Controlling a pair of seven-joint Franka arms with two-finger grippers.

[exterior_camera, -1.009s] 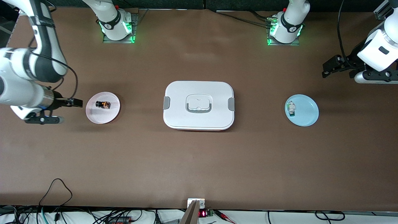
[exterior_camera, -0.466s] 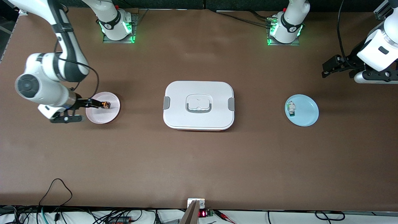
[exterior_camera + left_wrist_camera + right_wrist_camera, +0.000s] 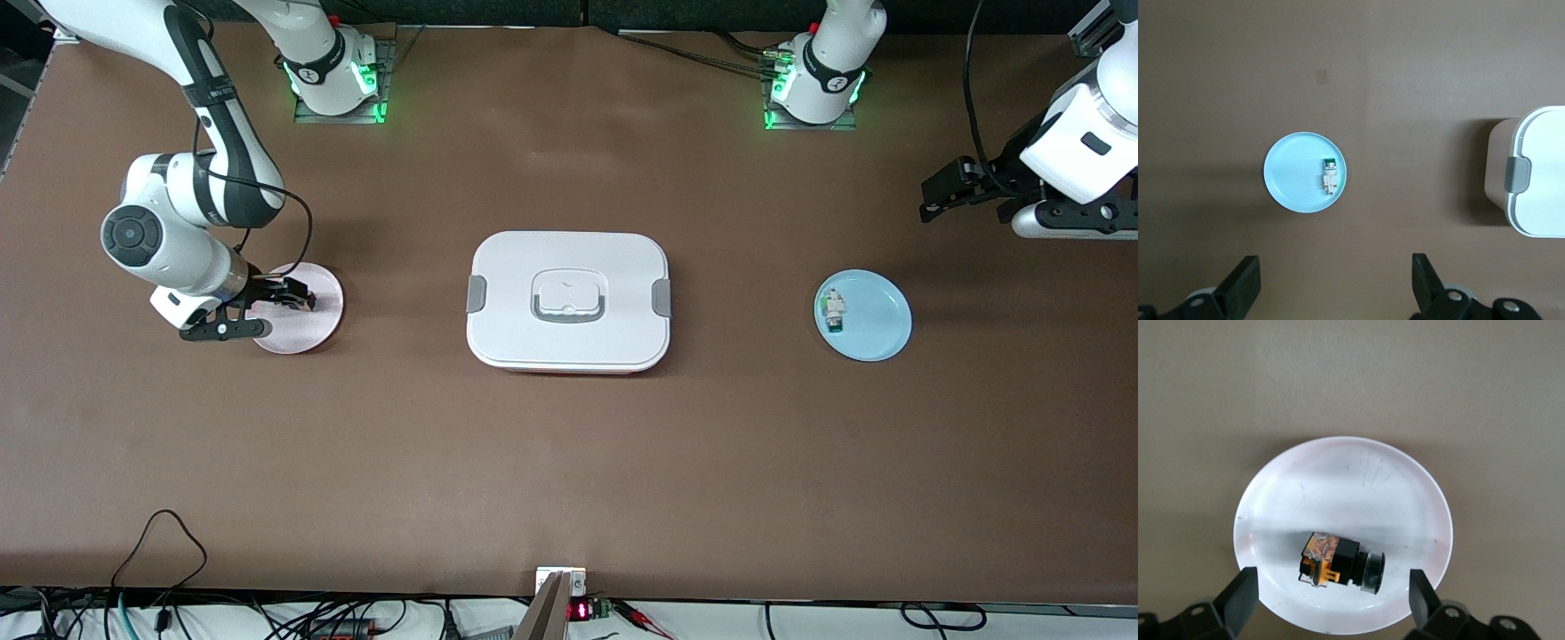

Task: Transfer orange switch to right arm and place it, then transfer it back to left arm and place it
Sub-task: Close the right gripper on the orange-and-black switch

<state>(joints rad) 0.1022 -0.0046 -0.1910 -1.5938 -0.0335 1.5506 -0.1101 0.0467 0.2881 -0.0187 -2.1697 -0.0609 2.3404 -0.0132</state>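
Observation:
The orange switch (image 3: 1341,563) lies on its side on a pale pink plate (image 3: 313,327) toward the right arm's end of the table. My right gripper (image 3: 296,297) is low over that plate and open, its fingers above the switch without touching it in the right wrist view (image 3: 1331,605). In the front view the gripper mostly hides the switch. The white box (image 3: 569,300) sits mid-table and also shows in the left wrist view (image 3: 1538,180). My left gripper (image 3: 935,197) waits open and empty over the left arm's end of the table, also in its wrist view (image 3: 1336,288).
A light blue plate (image 3: 880,327) holding a small white-and-green component (image 3: 833,309) sits between the box and the left arm's end; both show in the left wrist view, the plate (image 3: 1288,180) and the component (image 3: 1329,179). Cables lie along the table's front edge.
My right arm has swung in from the table's end, and its open gripper has come over the pink plate and above the switch. The left arm has not moved.

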